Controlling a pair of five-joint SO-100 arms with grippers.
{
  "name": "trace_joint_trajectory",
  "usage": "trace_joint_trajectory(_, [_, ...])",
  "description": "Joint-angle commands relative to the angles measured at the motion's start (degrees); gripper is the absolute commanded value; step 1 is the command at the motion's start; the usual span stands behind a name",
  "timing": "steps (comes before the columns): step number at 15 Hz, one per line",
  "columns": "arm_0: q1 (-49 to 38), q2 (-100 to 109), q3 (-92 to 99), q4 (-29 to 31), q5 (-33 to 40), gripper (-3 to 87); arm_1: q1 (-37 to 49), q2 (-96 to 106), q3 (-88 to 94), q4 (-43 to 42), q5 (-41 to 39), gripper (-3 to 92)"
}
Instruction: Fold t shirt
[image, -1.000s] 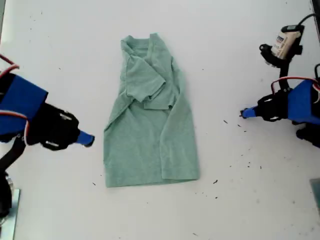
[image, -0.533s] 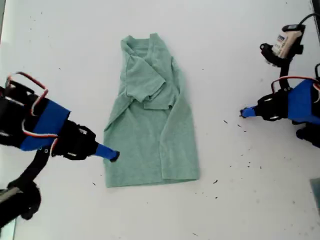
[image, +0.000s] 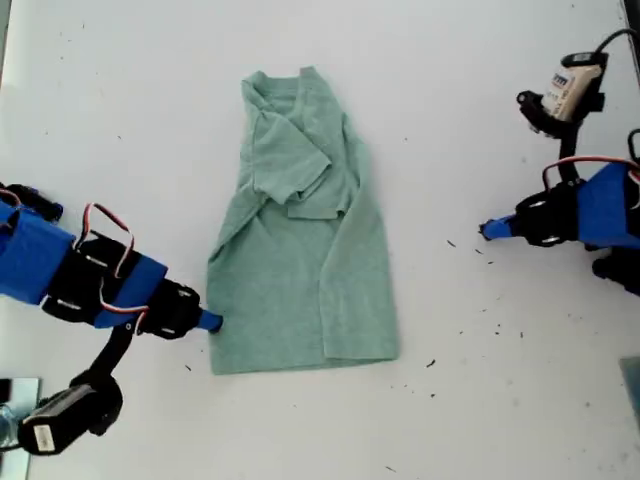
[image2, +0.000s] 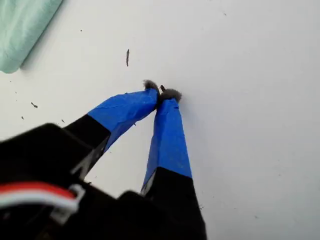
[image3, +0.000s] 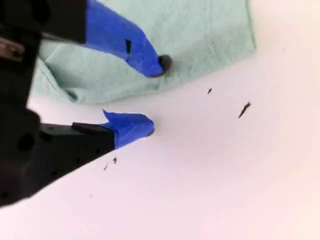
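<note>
Shirt: the t shirt (image: 300, 240) lies flat mid-table, collar at 12 o'clock, hem at 6, sleeves already folded inward.
Second gripper: my second gripper (image3: 150, 95), fingers apart, sits at the hem's 8 o'clock corner, one finger over the cloth and one on the table, likely to pinch that edge.
First gripper: my first gripper (image2: 162, 95), fingers together and empty, waits at 3 o'clock, well apart.
Surface: white table (image: 480, 120), flecked with dark lint.

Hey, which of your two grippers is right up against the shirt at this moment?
My second gripper, at the exterior view's left. Its jaws are open at the t shirt's left edge. My first gripper is shut, well clear of the cloth at that view's right.
</note>
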Motion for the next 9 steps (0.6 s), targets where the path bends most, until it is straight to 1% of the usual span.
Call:
trace_joint_trajectory(1, [1.5,-1.0,-0.5,-4.9,-0.4,-0.2,-0.9,1.1,1.3,1.1,1.1,2.5])
trace_joint_trajectory(4, [-0.2,2.0,-0.6,-5.7,1.7,-0.2,-1.4,1.8,1.3,1.8,1.8,2.5])
trace_joint_trajectory(5, [-0.9,3.3,-0.6,-5.2,1.8,-0.2,-1.5,1.9,1.3,1.9,1.8,2.5])
trace_joint_trajectory(6, [-1.5,4.7,-0.9,-3.3,2.1,-0.2,-1.6,2.0,1.3,2.0,1.9,2.5])
trace_joint_trajectory(7, [-2.4,7.0,-3.1,2.5,2.0,-0.2,-1.6,2.1,1.4,2.0,1.9,2.5])
trace_joint_trajectory(8, [-3.5,10.2,-7.6,10.8,1.8,-0.2,-1.6,2.1,1.4,2.1,2.0,2.5])
trace_joint_trajectory(9, [-4.5,14.0,-11.2,16.4,2.1,-0.2,-1.6,2.1,1.4,2.1,2.0,2.5])
